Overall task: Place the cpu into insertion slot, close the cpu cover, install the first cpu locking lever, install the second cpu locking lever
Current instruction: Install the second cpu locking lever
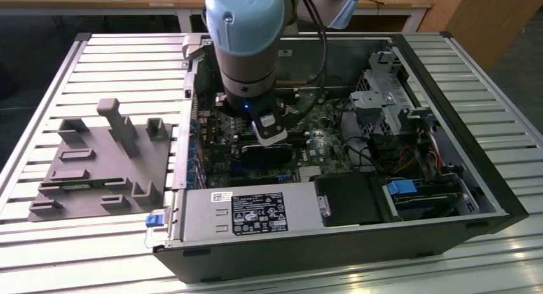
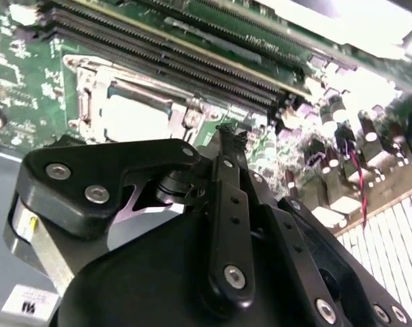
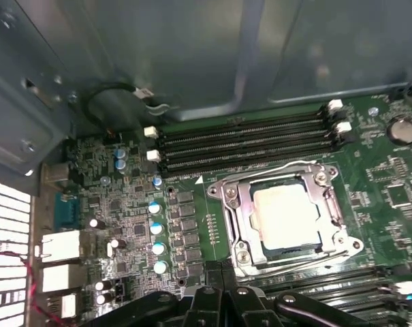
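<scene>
Exterior view, foreground: open computer case (image 1: 339, 243) lying on a slatted metal table (image 1: 110, 58), grey power supply (image 1: 246, 212) along its near edge, lower centre of frame
Left of frame: grey plastic fixture (image 1: 98, 163) on the table, beside the case
Centre: arm (image 1: 246, 46) reaching down into the case, gripper (image 1: 269, 133) low over the motherboard (image 1: 327, 141)
Jaws: in the second wrist view the black fingers (image 2: 226, 146) meet at their tips, closed on nothing I can make out
First wrist view, right of centre: cpu (image 3: 285, 216) sitting flat in the insertion slot (image 3: 250, 204), pale top showing
Cpu cover (image 3: 331, 204): silver frame lying down around the chip
Farther up: long black memory slots (image 3: 246, 139), then the grey case wall (image 3: 192, 54)
</scene>
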Available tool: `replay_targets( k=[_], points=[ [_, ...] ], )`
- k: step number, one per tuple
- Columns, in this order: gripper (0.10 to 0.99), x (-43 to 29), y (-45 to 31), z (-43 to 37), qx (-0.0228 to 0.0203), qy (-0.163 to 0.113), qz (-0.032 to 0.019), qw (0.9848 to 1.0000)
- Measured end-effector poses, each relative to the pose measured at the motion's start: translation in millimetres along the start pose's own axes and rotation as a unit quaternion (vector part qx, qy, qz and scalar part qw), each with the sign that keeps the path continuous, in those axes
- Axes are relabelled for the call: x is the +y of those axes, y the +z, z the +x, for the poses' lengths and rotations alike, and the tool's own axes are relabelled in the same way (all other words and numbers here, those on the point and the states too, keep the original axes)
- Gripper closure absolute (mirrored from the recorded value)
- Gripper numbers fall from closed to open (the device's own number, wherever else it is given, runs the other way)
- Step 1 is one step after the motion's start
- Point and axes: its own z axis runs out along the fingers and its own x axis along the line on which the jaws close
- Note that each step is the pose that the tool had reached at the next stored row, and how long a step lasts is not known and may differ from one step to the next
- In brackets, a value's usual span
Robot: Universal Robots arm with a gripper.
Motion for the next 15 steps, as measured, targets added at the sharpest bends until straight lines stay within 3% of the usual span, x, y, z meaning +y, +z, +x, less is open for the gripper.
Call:
replay_targets(
  k=[5,15],
  points=[
    [0.984,2.1,-4.6,-1.4,0.0,0.0,-0.0002,1.0],
    [0.984,7.9,-3.1,-30.8,0.0002,0.0,0.0,1.0]
  ],
)
